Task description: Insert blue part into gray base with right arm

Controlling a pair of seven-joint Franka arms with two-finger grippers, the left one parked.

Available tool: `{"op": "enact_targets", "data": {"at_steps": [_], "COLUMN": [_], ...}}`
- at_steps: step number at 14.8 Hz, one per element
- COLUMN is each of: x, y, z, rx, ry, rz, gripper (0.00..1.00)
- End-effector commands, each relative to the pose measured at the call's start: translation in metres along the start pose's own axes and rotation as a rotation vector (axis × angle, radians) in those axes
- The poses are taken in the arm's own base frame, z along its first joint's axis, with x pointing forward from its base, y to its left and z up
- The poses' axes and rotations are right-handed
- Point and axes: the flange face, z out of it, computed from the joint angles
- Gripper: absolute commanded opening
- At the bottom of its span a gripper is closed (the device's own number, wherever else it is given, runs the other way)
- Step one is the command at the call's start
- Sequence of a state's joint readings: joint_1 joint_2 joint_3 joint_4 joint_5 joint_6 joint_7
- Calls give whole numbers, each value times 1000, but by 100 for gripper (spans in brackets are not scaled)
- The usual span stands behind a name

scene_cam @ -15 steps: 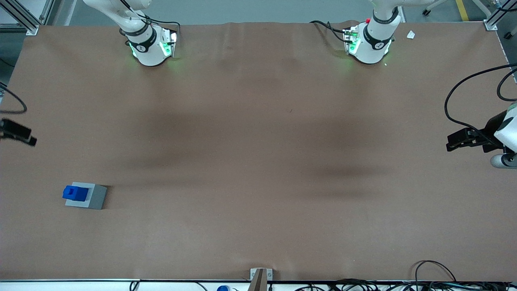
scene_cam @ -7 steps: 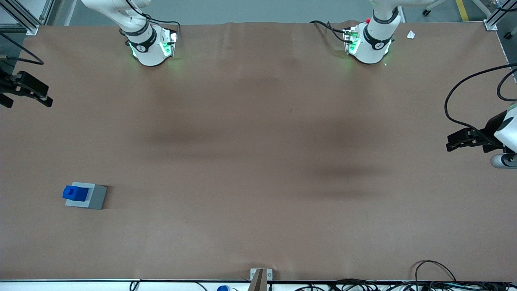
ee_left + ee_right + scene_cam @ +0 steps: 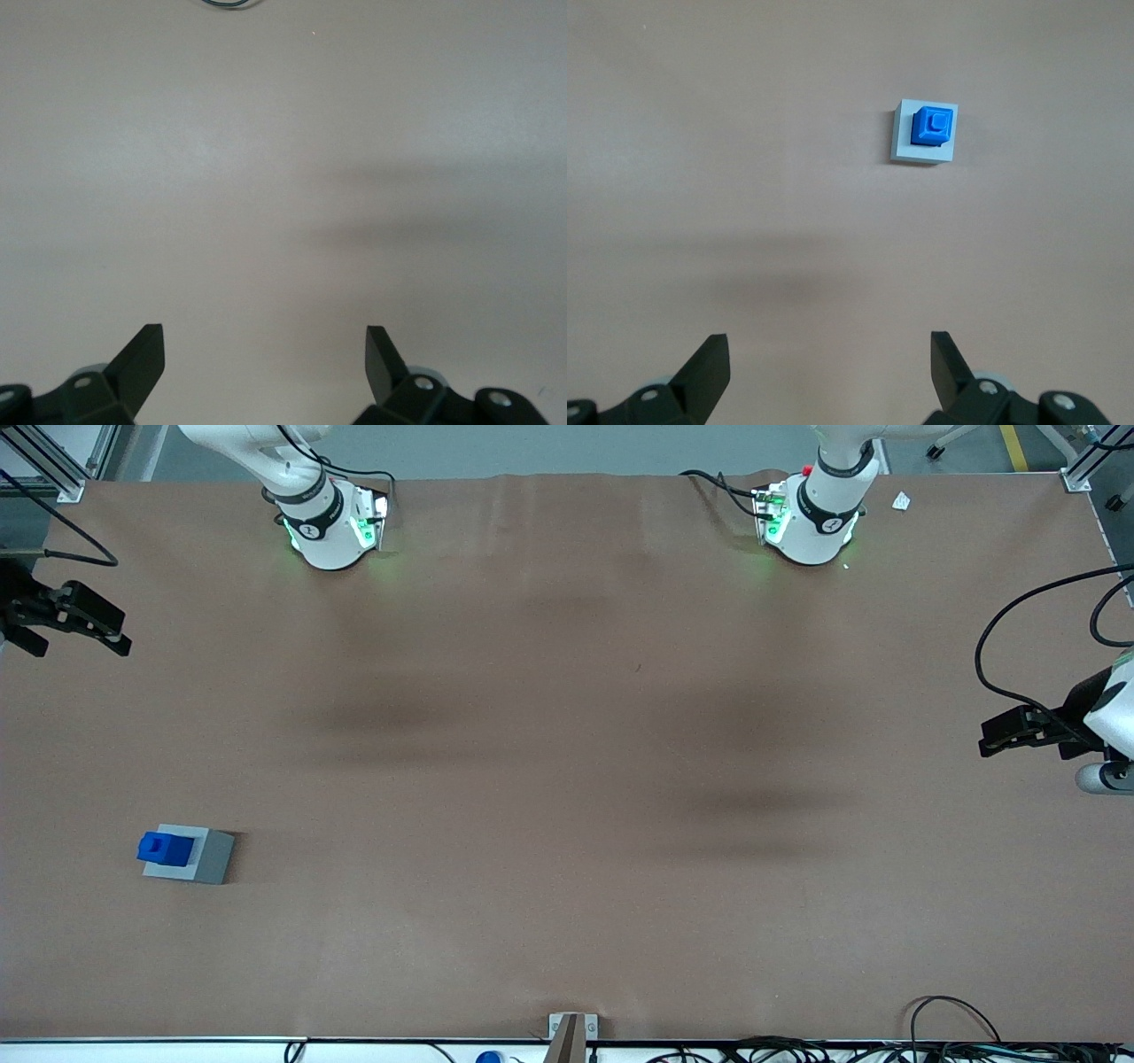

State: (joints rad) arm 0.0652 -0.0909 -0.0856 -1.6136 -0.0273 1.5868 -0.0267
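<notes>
My claw has swung away from the parts over the last second: a second ago it hung at the worktop's edge at about 9 o'clock in the front view, and now it sits higher up that edge, near 10 o'clock, farther from the front camera and well apart from the work. Its fingers are spread wide with nothing between them. The blue part has not shifted in that time; it sits on the gray base at about 8 o'clock on the brown worktop, toward my end of it. From my wrist camera the blue part stands in the top of the gray base, squarely within its outline, though I cannot tell how deep it is seated. I judge the insertion done and this move to be my retreat.
</notes>
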Motion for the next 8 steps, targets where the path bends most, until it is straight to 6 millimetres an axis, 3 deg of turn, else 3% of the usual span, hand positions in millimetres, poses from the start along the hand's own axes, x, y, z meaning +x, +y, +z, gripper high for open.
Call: {"op": "enact_targets", "data": {"at_steps": [1,8], "x": [-7,-9], "y": [5,1], "z": [-15,-15], "rx": [-14,-15], "ry": [35,14], "rz": [8,3], "gripper": [100,100]}}
